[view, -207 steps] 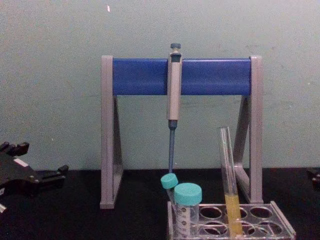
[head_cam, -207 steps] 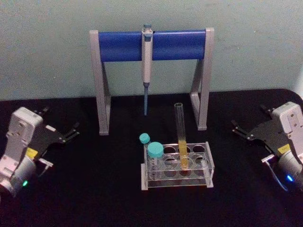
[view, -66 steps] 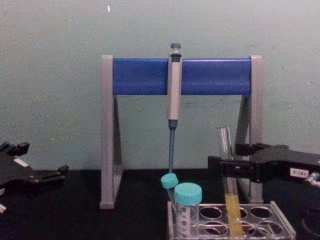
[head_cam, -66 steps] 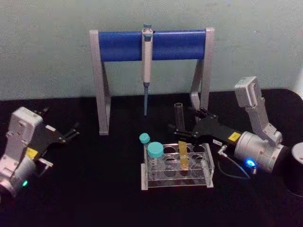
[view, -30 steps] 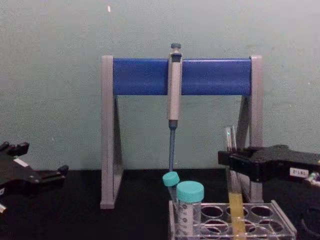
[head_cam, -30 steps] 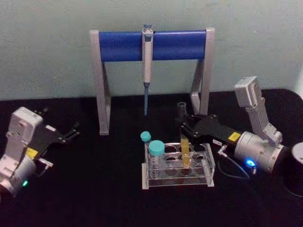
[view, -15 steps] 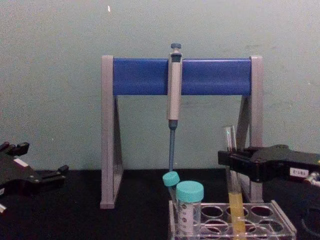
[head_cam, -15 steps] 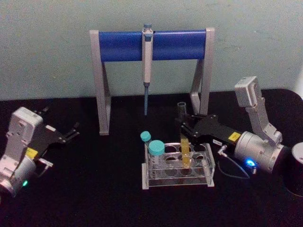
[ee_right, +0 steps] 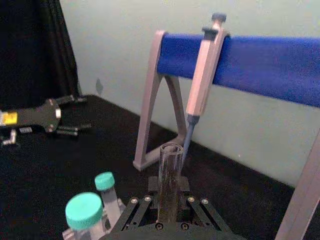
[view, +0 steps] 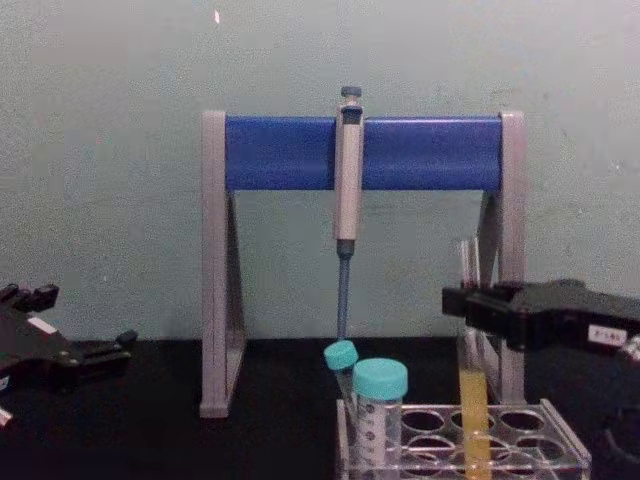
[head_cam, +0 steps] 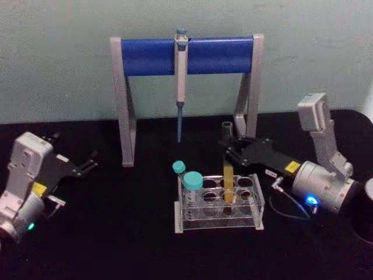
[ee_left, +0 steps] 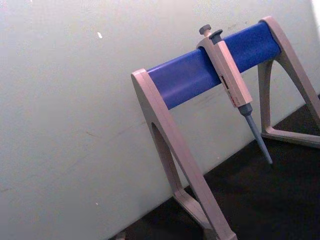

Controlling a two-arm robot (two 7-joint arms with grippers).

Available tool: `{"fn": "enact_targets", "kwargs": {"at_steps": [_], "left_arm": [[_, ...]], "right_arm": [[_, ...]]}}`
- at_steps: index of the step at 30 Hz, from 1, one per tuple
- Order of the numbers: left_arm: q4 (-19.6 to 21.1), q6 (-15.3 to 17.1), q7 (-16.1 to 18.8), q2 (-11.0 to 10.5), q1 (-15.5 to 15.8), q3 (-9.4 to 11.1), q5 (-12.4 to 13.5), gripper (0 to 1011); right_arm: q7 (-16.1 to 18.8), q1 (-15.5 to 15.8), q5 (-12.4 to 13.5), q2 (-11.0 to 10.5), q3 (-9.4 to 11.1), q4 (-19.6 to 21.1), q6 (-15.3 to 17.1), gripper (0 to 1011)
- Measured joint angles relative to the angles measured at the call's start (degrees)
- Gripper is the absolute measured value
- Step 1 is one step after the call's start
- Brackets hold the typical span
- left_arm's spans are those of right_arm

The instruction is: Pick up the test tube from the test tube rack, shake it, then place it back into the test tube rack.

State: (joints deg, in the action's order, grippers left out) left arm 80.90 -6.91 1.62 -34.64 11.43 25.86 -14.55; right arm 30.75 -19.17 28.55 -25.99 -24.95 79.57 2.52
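Fingers of right gripper (head_cam: 228, 147) clamp the long clear yellow-filled glass test tube (head_cam: 228, 179) near its top. Tube stands upright, foot in the low clear plastic test tube rack (head_cam: 257, 214), so I'd judge a straight-up pull. Left gripper (head_cam: 87, 162) parked open, well left.

The right gripper (head_cam: 229, 147) reaches in level from the right, clamped on the test tube (head_cam: 228, 177) (its forearm runs off to the right and toward the viewer). The left gripper (head_cam: 88, 162) rests far left, fingers spread.
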Motion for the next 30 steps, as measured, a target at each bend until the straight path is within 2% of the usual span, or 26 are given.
{"fn": "enact_targets", "kwargs": {"at_steps": [11, 20, 26, 30], "left_arm": [[0.0, 0.0, 0.0, 0.0, 0.0, 0.0, 0.0, 1001], [0.0, 0.0, 0.0, 0.0, 0.0, 0.0, 0.0, 1001], [0.0, 0.0, 0.0, 0.0, 0.0, 0.0, 0.0, 1001], [0.0, 0.0, 0.0, 0.0, 0.0, 0.0, 0.0, 1001]], "right_arm": [[0.8, 1.3, 2.7, -0.3, 1.7, 2.5, -2.4, 234], [-0.2, 2.8, 4.0, -0.8, 3.9, 5.8, -5.4, 234], [-1.8, 3.2, 3.1, -0.7, 5.2, 6.7, -7.9, 234], [-2.3, 3.0, 2.1, -0.4, 5.4, 6.7, -8.4, 234]]}}
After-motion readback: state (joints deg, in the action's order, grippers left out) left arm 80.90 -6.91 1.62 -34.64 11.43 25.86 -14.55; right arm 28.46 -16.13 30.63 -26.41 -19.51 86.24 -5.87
